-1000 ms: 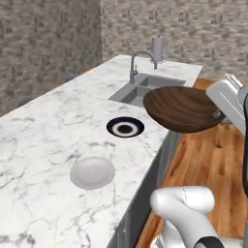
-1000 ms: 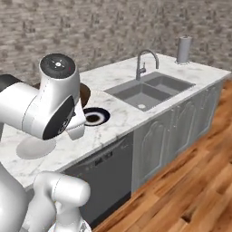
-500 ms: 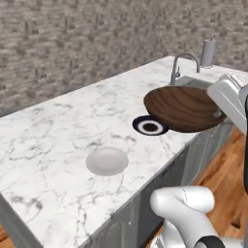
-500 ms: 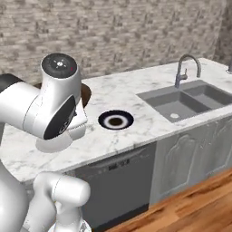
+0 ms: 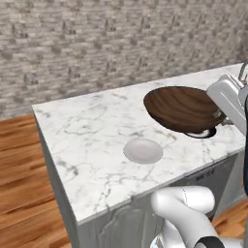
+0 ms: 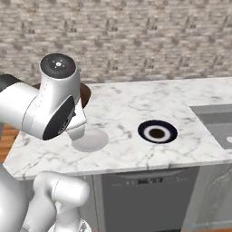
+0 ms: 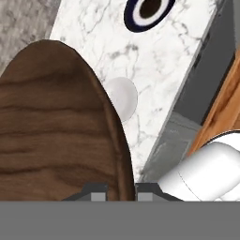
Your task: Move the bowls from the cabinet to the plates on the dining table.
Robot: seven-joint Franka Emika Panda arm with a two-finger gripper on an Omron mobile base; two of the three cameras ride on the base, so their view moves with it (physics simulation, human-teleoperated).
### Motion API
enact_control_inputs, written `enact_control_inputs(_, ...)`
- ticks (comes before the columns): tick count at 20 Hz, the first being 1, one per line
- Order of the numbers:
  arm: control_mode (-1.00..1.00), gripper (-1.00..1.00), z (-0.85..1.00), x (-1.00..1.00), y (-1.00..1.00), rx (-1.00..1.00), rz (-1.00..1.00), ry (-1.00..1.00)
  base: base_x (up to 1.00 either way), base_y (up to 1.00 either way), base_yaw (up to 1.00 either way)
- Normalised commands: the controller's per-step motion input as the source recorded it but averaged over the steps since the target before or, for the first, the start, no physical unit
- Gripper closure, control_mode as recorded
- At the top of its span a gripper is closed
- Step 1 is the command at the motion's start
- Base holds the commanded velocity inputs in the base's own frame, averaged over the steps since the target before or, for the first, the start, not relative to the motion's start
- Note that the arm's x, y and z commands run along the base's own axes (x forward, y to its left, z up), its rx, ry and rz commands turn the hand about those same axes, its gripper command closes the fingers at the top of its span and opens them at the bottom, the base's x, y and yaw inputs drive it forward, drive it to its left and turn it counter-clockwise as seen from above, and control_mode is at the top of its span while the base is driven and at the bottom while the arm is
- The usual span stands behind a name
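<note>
My gripper (image 5: 222, 119) is shut on the right rim of a wide, dark brown wood-grain bowl (image 5: 181, 107), held tilted in the air above the marble dining table (image 5: 87, 135). In the hand view the bowl (image 7: 51, 126) fills the left side, its rim between my gripper (image 7: 121, 190) tips. A pale whitish-grey plate (image 5: 143, 150) lies below and left of the bowl. The navy plate (image 5: 203, 133) peeks out beneath the bowl's right side. From the right, a sliver of the bowl (image 6: 85, 93) shows behind my arm, with the pale plate (image 6: 93, 140) and navy plate (image 6: 157, 132) on the table (image 6: 127, 104). The cabinet is under the table top.
A sink (image 6: 213, 122) is set into the top at the far right. A dishwasher front (image 6: 145, 199) sits under the table edge. A stone wall (image 5: 97, 43) runs behind, and wooden floor (image 5: 19, 169) lies to the left.
The whole picture has shifted: the base has moved, so the plates and sink slid rightward in both views. The bowl stays in my shut gripper, at the same place relative to the arm.
</note>
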Motion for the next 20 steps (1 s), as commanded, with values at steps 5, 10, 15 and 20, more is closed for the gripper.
enact_control_inputs(5,1.0,1.0,0.0,0.0,0.0,0.0,0.0,0.0,0.01,0.0,0.52)
enact_control_inputs(10,1.0,1.0,0.0,0.0,0.0,0.0,0.0,0.0,0.17,-0.17,0.34)
enact_control_inputs(15,1.0,1.0,0.0,0.0,0.0,0.0,0.0,0.0,0.64,-0.24,0.11)
enact_control_inputs(20,1.0,1.0,0.0,0.0,0.0,0.0,0.0,0.0,0.64,-0.12,0.0)
